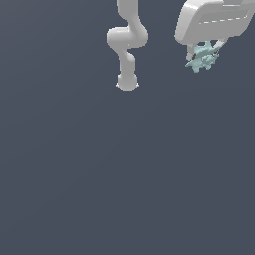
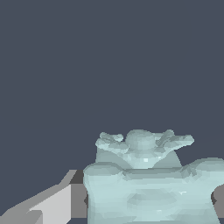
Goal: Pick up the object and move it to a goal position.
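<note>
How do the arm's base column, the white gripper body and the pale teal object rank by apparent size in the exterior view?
1. White gripper body, though it may sit nearer the camera.
2. Arm's base column.
3. Pale teal object, held under the gripper.

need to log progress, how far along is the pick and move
Done: the grasp. In the exterior view the gripper is shut on the pale teal object, which hangs under the white hand; the wrist view shows the object filling the space at the fingers. In hand: carrying it. Left: reaching the goal position, which no picture marks, so remaining travel cannot be judged.
</note>
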